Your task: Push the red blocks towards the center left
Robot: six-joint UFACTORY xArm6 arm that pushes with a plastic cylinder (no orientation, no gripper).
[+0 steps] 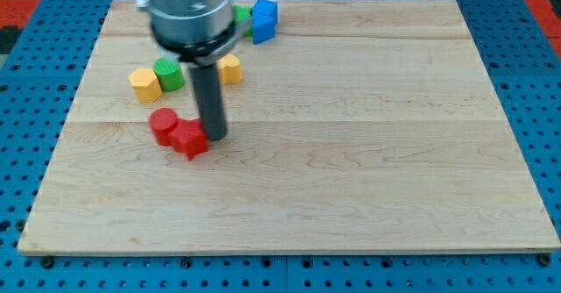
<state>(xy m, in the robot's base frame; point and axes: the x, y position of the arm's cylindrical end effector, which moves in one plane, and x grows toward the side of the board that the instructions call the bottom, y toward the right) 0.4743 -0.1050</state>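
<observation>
Two red blocks lie together at the board's centre left: a red cylinder (162,125) and, touching it on its right, a red star-like block (189,140). My tip (215,138) rests on the board right against the right side of the red star-like block. The dark rod rises from there to the arm's grey body (188,12) at the view's top.
A yellow block (145,84) and a green cylinder (168,74) sit above the red blocks. Another yellow block (230,68) lies right of the rod. A blue block (264,21) and a green block (241,14) are near the top edge of the wooden board (351,153).
</observation>
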